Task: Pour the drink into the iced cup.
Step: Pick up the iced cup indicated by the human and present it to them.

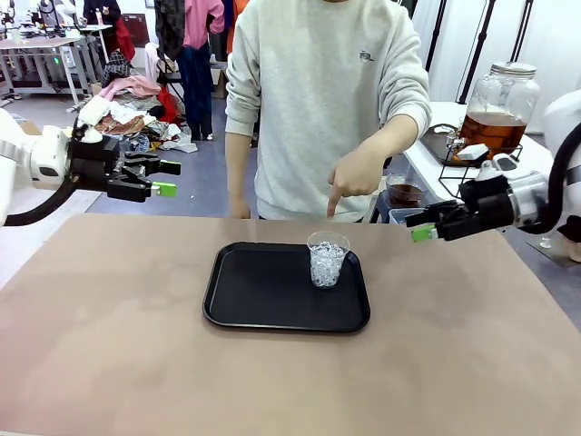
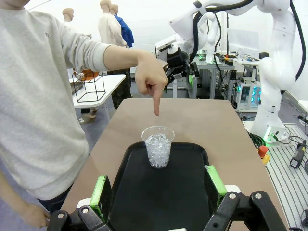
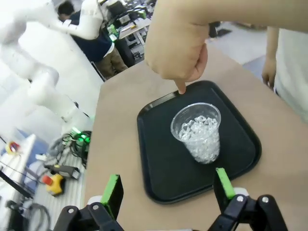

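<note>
While my two arms hung above the brown surface (image 1: 109, 345), one at each side, both tools stood wide with nothing between their green pads. My left tool (image 1: 166, 178) hovered off the left edge of the surface and pointed toward the middle. My right tool (image 1: 418, 225) hovered over the right edge, aimed inward as well.

A black tray (image 1: 263, 291) lay at the centre of the surface. The iced cup (image 1: 327, 259), clear plastic and filled with ice, stood upright near the tray's far right corner. From my left wrist I saw it straight ahead, framed between my own fingers (image 2: 99, 192).

The person stood at the far side, and one hand (image 1: 356, 173) pointed its forefinger down just above and behind the cup, not touching it.

The drink (image 1: 495, 130), amber-brown, sat in the lidded glass jar (image 1: 504, 95) on a side table to the far right, well apart from the cup and beyond my right tool.
</note>
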{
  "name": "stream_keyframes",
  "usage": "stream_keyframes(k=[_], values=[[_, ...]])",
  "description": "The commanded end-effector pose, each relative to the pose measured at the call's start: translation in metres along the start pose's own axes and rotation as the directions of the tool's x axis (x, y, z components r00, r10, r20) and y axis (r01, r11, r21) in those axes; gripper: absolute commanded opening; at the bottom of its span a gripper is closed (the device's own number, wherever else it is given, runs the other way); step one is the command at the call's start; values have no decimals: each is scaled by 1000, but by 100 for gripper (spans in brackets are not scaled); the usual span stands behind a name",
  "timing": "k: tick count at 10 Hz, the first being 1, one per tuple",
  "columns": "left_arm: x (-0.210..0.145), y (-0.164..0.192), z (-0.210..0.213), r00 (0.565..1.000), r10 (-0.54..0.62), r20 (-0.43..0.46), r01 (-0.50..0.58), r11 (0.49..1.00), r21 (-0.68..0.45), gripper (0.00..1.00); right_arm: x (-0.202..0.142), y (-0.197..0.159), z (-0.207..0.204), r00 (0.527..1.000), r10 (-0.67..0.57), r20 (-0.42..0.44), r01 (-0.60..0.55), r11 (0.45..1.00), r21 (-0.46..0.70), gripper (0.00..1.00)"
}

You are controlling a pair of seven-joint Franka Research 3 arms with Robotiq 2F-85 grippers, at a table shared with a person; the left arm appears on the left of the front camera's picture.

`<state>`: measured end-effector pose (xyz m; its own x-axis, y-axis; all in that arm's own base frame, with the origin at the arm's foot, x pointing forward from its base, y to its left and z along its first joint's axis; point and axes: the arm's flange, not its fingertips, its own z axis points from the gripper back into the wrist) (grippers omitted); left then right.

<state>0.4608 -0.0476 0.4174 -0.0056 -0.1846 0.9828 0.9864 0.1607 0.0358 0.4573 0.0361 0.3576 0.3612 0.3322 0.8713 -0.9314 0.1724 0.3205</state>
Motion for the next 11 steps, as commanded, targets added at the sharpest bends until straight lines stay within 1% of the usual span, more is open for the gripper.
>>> stream_keyframes(k=[1, 3, 5, 6, 7, 8, 11], values=[[1, -1, 0, 1000, -3, 1, 3, 1000, 0, 100, -12, -19, -26, 988, 151, 15, -151, 988, -18, 100], [1, -1, 0, 1000, -3, 1, 3, 1000, 0, 100, -21, -33, -44, 969, 244, 41, -243, 970, -27, 100], [1, -1, 0, 1000, -3, 1, 3, 1000, 0, 100, -27, -39, -56, 958, 286, 18, -285, 957, -54, 100], [1, -1, 0, 1000, -3, 1, 3, 1000, 0, 100, -26, -39, -56, 962, 271, 18, -270, 962, -45, 100], [1, -1, 0, 1000, -3, 1, 3, 1000, 0, 100, -26, -36, -50, 980, 200, 4, -199, 980, -27, 100], [1, -1, 0, 1000, -3, 1, 3, 1000, 0, 100, -30, -36, -51, 968, 251, 12, -251, 968, -19, 100], [1, -1, 0, 1000, -3, 1, 3, 1000, 0, 100, -30, -36, -51, 968, 251, 12, -251, 968, -19, 100]])
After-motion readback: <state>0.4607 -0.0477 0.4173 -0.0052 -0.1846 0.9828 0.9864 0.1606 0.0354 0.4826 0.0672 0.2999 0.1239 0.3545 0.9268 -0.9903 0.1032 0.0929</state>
